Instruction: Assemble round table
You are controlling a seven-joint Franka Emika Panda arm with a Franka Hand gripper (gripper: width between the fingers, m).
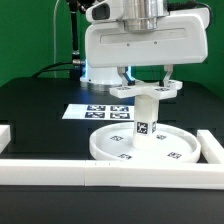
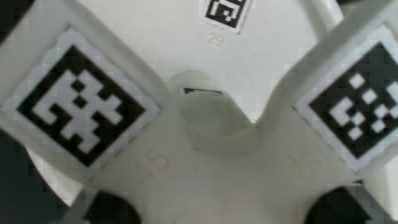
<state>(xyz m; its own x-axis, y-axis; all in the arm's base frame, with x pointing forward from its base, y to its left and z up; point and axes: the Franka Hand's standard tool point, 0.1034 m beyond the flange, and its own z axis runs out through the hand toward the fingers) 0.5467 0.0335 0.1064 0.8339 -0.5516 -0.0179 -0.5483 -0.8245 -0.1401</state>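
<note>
1. White plastic everywhere: the disc (image 1: 140, 148) is laid flat on the black table (image 1: 40, 110), just behind the front rail (image 1: 100, 172).
2. The leg (image 1: 147, 118) is stood upright in the disc's middle, with a tag (image 1: 142, 127) shown low on its side.
3. The base (image 1: 143, 91) is held level on top of the leg. It's clamped by the tool (image 1: 147, 82), with a dark finger pressed in at each side. How far it's seated on the leg can't be told.
4. In the wrist view, nearly everything is filled by the base (image 2: 196, 165). Two tagged lobes are seen with a notch between them.
5. The marker board (image 1: 92, 112) is seen flat on the table behind the disc, toward the exterior view's left, and it isn't touching the disc.
</note>
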